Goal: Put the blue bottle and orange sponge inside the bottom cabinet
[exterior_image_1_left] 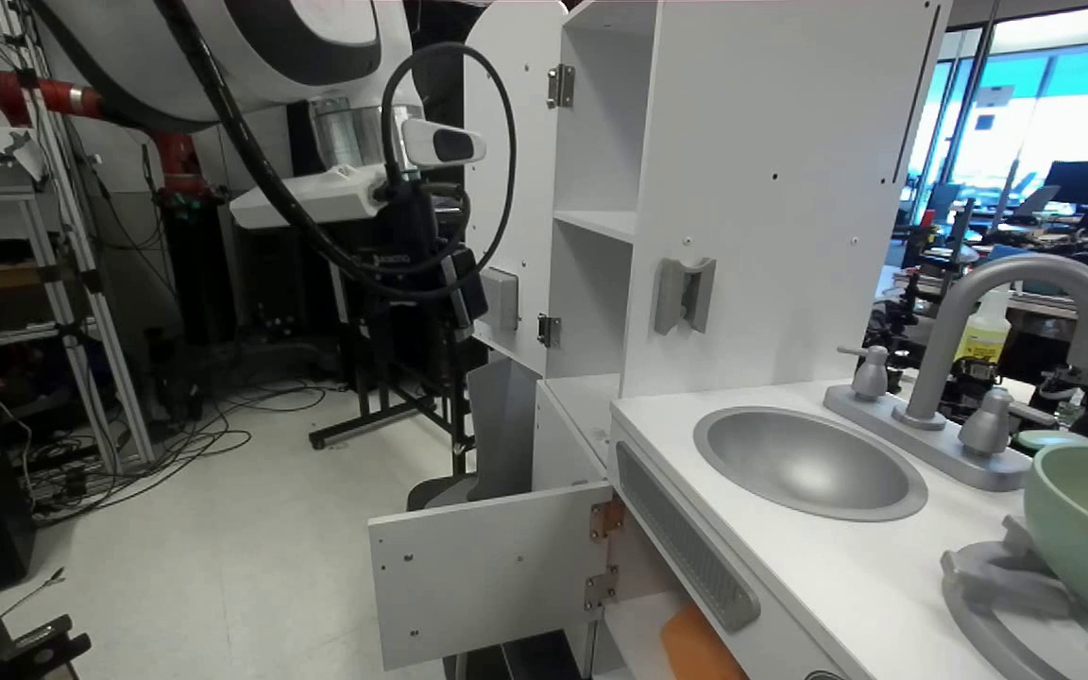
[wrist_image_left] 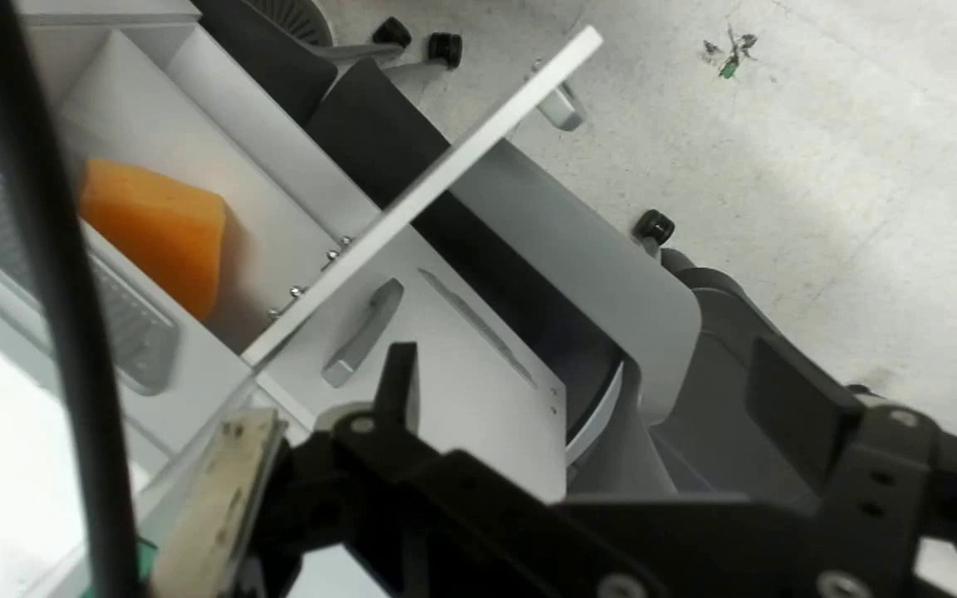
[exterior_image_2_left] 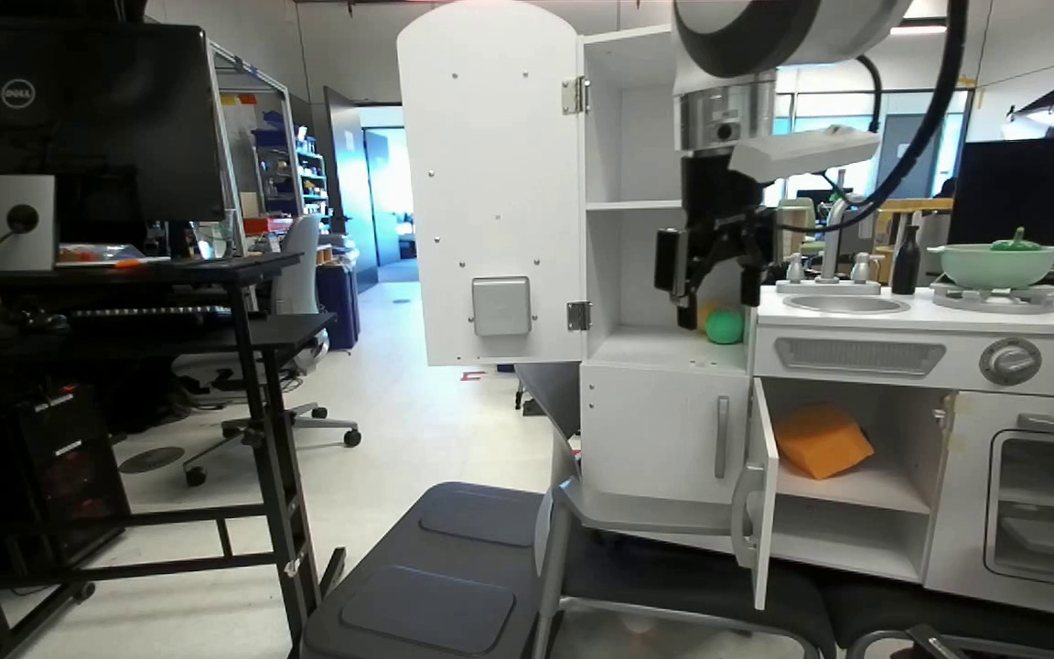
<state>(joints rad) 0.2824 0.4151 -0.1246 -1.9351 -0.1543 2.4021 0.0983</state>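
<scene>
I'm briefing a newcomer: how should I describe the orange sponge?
Find the white counter with the round sink, then the bottom cabinet directly beneath, its door open. The orange sponge rests on the upper shelf: a thick, flat-sided block, unlike the green ball in the tall cabinet alongside.

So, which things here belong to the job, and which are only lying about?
Belonging to the job:
thick orange rectangular sponge, already inside
low white cabinet, door open
black two-fingered end effector, open, empty
blue bottle, not visible

Only lying about:
round pale green bowl with handles
bright green round object
slim black bottle
</scene>
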